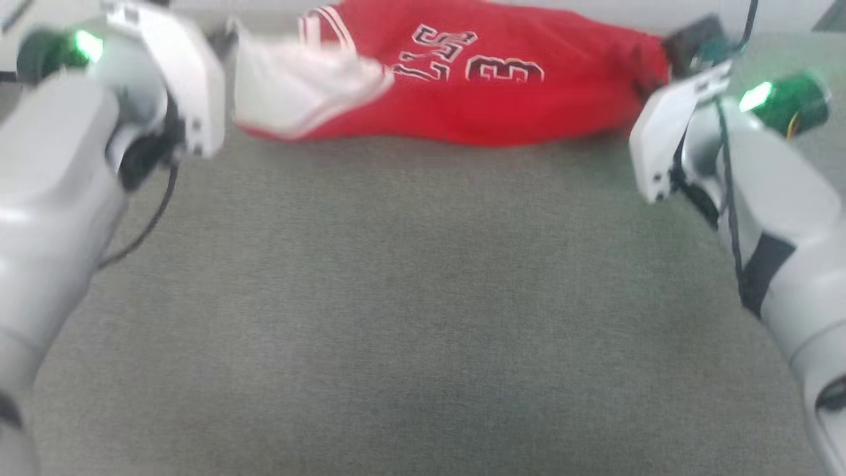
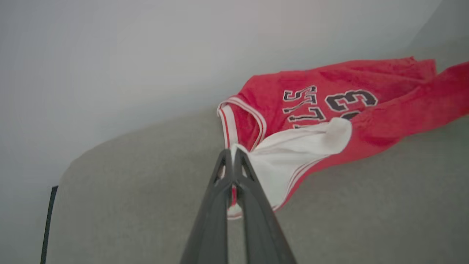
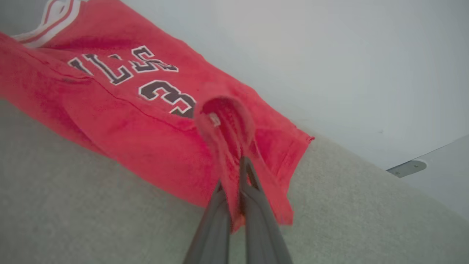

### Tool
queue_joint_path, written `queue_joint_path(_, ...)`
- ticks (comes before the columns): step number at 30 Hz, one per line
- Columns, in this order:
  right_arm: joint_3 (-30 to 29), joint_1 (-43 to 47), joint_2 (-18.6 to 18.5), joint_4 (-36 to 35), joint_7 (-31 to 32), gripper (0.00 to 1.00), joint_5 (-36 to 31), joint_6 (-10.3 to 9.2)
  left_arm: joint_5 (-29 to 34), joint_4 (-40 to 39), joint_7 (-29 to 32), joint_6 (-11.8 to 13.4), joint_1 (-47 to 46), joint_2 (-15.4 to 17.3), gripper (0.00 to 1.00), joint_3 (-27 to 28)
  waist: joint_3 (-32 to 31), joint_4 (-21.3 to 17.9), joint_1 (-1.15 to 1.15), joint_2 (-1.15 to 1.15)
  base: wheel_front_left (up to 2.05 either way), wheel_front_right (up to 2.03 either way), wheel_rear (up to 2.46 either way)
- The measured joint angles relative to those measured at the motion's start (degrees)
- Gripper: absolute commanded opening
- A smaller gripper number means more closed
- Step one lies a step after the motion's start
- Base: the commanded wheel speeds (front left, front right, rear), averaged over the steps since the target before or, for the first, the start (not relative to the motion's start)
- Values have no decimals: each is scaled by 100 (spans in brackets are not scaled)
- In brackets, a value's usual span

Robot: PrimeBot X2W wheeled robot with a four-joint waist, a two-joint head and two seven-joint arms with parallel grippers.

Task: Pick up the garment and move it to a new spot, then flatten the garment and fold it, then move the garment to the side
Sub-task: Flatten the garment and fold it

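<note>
Holding the garment [image 1: 502, 99] by both ends, drawn out along the far edge of the grey-green desk [image 1: 410, 297], close under the pale wall [image 2: 146, 55]. Long axis lying left to right across the head view: collar [image 1: 327, 23] and white sleeve [image 1: 297, 86] toward the robot's left, hem [image 3: 293, 154] toward its right, chest print [image 1: 469, 59] sideways as seen from the head. With the left hand [image 2: 231, 156], pinched shut on the sleeve's edge, a scrap of cloth hanging out between the fingers. With the right hand [image 3: 242, 167], clamped likewise on a bunched red fold by the hem corner. Sagging in the middle, front edge on or just above the desk; cannot tell which.
</note>
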Motion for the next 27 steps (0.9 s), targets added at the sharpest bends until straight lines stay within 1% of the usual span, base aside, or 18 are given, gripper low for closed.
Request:
queue_joint_path(2,303,331,-151,-417,250,0,415,0,-154,-226,278,0,337,223,0,-51,-95,34,0,0,0,0,0)
queue_joint_path(4,611,708,-403,-912,519,0,872,0,-341,-485,505,23,723,353,0,-56,-185,63,0,0,0,0,0)
queue_joint_path(6,877,1102,-739,-1462,758,0,1357,0,-412,-829,760,145,1084,452,0,-135,-263,96,0,0,0,0,0)
queue_joint_path(9,1222,1623,-1300,-2346,1081,0,1987,0,-627,-1465,1083,474,1568,748,0,-170,-359,124,0,0,0,0,0)
queue_joint_path(14,1593,2396,-2178,-3618,1394,0,2744,0,-949,-2922,1461,1174,2494,1388,0,-231,-437,130,0,0,0,0,0)
queue_joint_path(18,1811,2931,-2760,-4495,1547,0,3152,0,-1114,-4121,1603,1876,3189,1957,0,-260,-436,133,0,0,0,0,0)
queue_joint_path(23,1883,3492,-3357,-5208,1662,0,3577,0,-1359,-5426,1739,2619,3935,2460,0,-370,-433,133,0,0,0,0,0)
queue_joint_path(27,1918,3878,-3712,-5579,1730,0,3869,0,-1478,-6149,1894,3089,4344,2824,0,-475,-415,110,0,0,0,0,0)
